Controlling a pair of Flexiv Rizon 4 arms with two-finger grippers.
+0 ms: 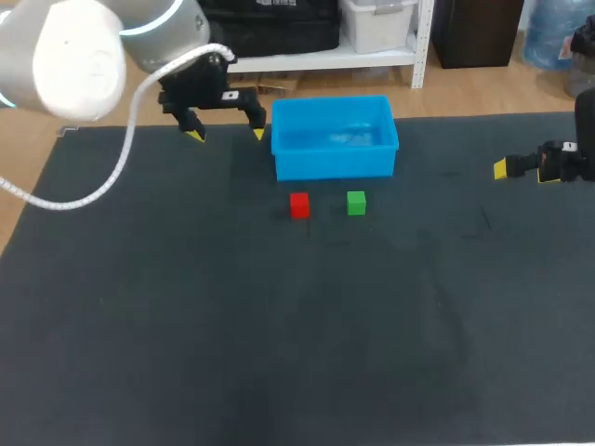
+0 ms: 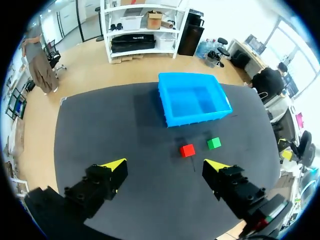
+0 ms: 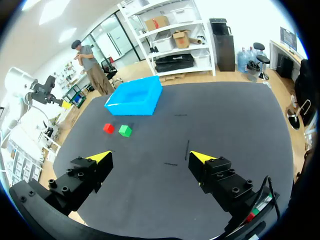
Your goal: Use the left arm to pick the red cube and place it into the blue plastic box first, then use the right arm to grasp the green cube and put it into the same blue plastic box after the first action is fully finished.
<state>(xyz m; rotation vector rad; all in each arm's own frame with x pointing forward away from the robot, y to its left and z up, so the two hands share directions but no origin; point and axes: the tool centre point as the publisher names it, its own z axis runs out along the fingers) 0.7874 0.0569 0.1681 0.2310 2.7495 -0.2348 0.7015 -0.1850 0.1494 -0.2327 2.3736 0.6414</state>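
Two cubes lie side by side near the front wall of the blue plastic box [image 1: 335, 165] — red cube [image 1: 299, 204], green cube [image 1: 356, 203] — neither grasped. Our left gripper [image 1: 226, 136] hangs open beside the box; our right gripper [image 3: 150, 157] rests open well apart, since red goes first

I am seeing both of the right fingers [image 1: 502, 168]; the frame's right edge is cropping the right arm [image 1: 567, 163].

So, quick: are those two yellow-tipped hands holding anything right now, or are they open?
Left hand: open, holding nothing.
Right hand: open, holding nothing.
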